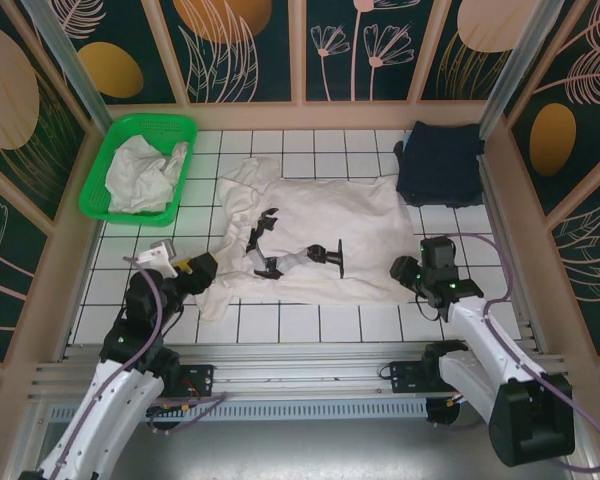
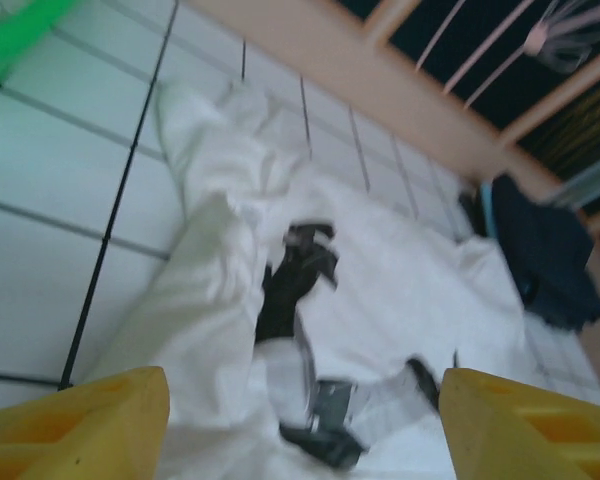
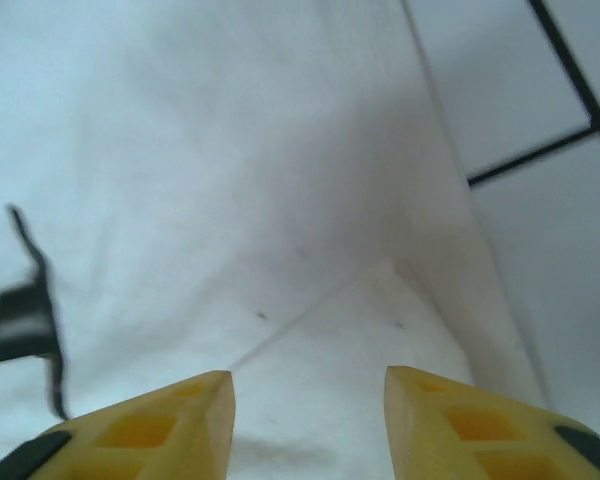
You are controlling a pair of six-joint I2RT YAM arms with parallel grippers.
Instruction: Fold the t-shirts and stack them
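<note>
1. left gripper (image 2: 298, 400) stands wide, nothing in it; white t-shirt (image 2: 410, 290) spread just ahead
2. right gripper (image 3: 308, 385) parted less wide, right over that shirt's edge
3. shirt's dark print (image 2: 295, 275) too blurry to read

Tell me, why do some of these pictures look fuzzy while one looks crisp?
Top external view: sharp and evenly lit, with the white t-shirt and the tile lines crisp. Left wrist view: smeared as if by motion, and the shirt's dark print is streaked. Right wrist view: very close and soft, with a grey shadow along a fold.
</note>
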